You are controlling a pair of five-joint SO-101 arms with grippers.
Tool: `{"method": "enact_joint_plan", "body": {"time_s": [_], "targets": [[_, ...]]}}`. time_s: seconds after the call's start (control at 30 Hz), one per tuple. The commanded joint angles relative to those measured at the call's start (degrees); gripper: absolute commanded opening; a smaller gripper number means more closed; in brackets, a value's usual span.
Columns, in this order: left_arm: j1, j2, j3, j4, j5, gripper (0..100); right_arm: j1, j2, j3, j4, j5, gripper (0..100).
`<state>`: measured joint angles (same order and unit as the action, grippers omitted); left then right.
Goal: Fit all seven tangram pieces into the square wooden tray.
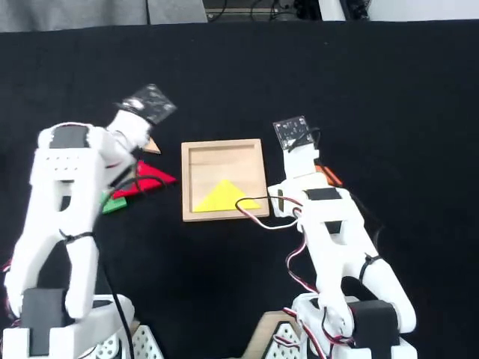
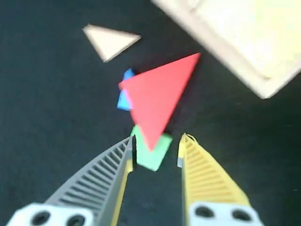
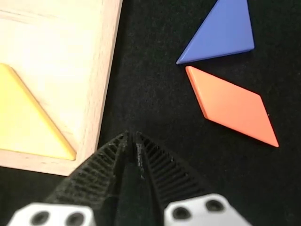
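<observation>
The square wooden tray (image 1: 185,179) lies mid-table with a yellow triangle (image 1: 222,197) inside it. Left of the tray a red triangle (image 2: 160,96) lies over a green piece (image 2: 153,156) and a small light-blue piece (image 2: 125,99), with a pale wooden triangle (image 2: 110,40) nearby. My left gripper (image 2: 156,151) hangs open just above the green piece and the red tip. To the right of the tray lie a blue triangle (image 3: 221,33) and an orange parallelogram (image 3: 231,106). My right gripper (image 3: 131,137) is shut and holds nothing, beside the tray's right rim (image 3: 104,80).
Black cloth covers the table (image 1: 374,90). Both arm bases stand at the near edge. Wide free cloth lies behind the tray and to the far right.
</observation>
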<state>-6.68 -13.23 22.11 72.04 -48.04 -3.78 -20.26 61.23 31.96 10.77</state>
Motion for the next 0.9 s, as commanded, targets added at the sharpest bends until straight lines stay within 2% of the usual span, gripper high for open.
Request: {"method": "enact_joint_plan", "body": {"time_s": [0.0, 0.07, 0.23, 0.37, 0.47, 0.57, 0.77, 0.87], "targets": [[-5.05, -1.32, 1.10, -4.92, 1.32, 16, 0.88, -2.07, -0.48, -0.97, -0.35, 1.1], [-5.23, -1.32, 4.26, -8.35, 6.07, 18, 0.88, -2.07, -0.48, -0.97, -0.35, 1.1], [-3.21, -2.11, 8.48, -12.13, 19.52, 35, 0.88, -2.07, -0.40, -0.97, -0.35, 1.1], [-2.42, -1.32, 4.79, -11.69, 28.13, 32, 0.88, -2.07, -0.40, -0.97, -0.35, 1.1], [-2.95, -2.11, 5.58, -9.93, 45.19, 27, 0.88, -2.07, -0.40, -0.97, -0.35, 1.1], [-1.36, -3.52, 4.79, -2.02, 59.25, 26, 0.79, -2.07, -0.48, -1.05, -0.35, 1.1], [0.75, -3.96, 9.54, -1.58, 73.85, 26, 0.79, -2.07, -0.40, -1.05, -0.35, 1.1], [0.84, -4.04, 12.18, -4.31, 80.35, 26, 0.79, -2.07, -0.40, -1.05, -0.35, 1.1]]}}
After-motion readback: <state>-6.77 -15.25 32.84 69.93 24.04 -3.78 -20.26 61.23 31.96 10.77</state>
